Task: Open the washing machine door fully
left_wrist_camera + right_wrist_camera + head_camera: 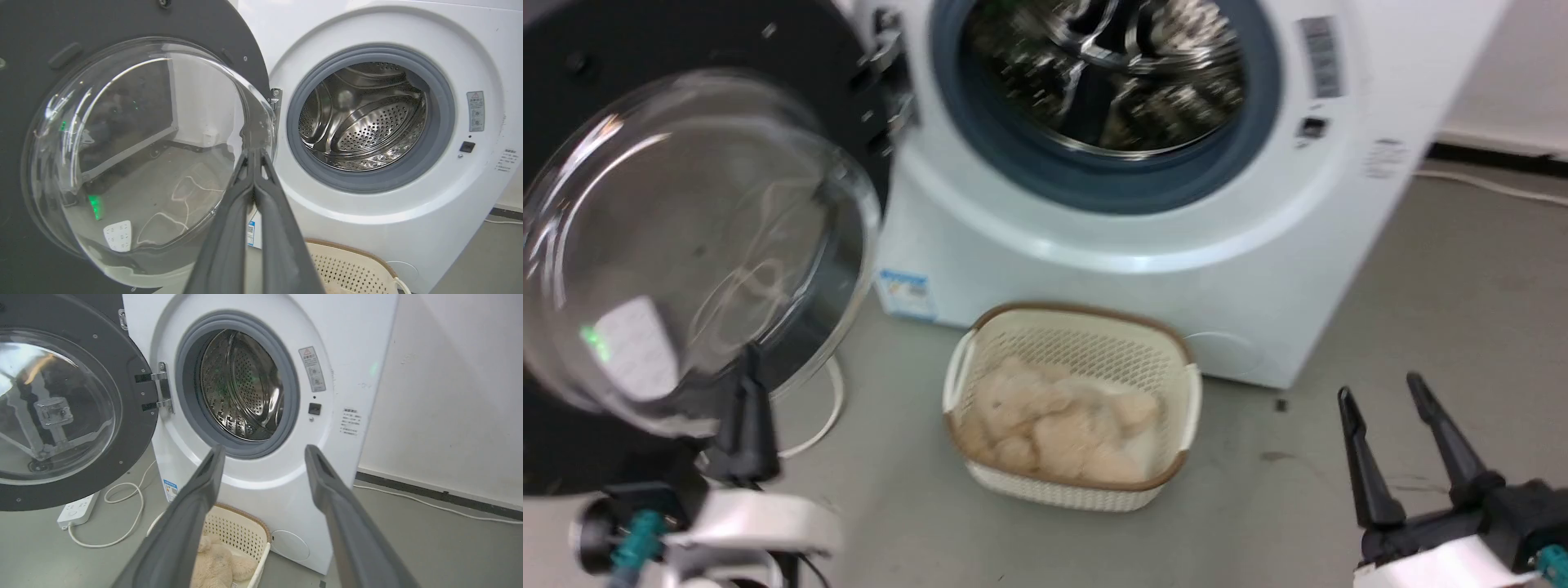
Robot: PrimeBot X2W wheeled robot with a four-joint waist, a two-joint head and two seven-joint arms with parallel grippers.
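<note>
Left fingers together beside open door

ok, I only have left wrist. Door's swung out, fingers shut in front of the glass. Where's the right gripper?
Observer: The right gripper hangs open above the floor, right of the basket, touching nothing.
Operator: Anything on the floor near the door?
Observer: A white power strip lies on the floor by the lower edge of the washing machine door, seen from the right wrist.
Operator: Basket loaded?
Observer: Yes, a beige plush item lies in it.
</note>
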